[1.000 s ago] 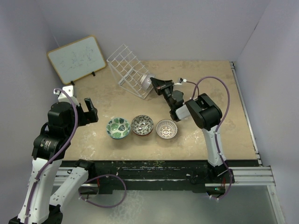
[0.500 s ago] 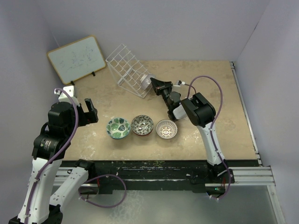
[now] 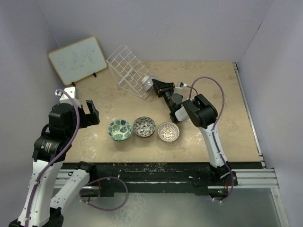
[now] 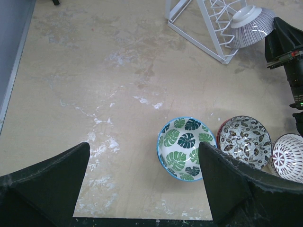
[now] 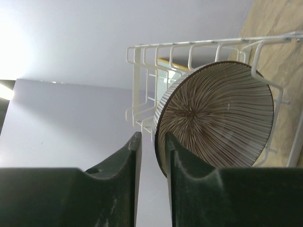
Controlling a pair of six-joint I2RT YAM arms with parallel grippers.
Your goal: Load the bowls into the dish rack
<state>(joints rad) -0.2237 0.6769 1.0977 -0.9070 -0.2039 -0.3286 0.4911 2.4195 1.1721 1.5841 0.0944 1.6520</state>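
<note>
Bowls stand three in a row near the front of the counter, just beside one another: a leaf-green bowl on my left, a grey-brown bowl in the middle, and a white bowl with dark spokes on the right. A fourth, the striped bowl, is up at the dish rack at the back. My right pincer is opening to release its rim, one finger on each side, and the bowl is turned on edge among the white wires.

My left pincer hangs over the left side of the counter with its fingers spread wide, gripping nothing.

The counter is beige and mottled, with whitish scuffs left of the row. Plain pale grey walls close it in on three sides, and a wood-framed whiteboard leans in the back-left corner.

The spoked bowl is cut off at the edge of the left wrist view. I cannot tell whether the striped bowl rests on a wire or only on my fingers — the rack's prongs cross its rim. The whiteboard's marks are too faint to read.
</note>
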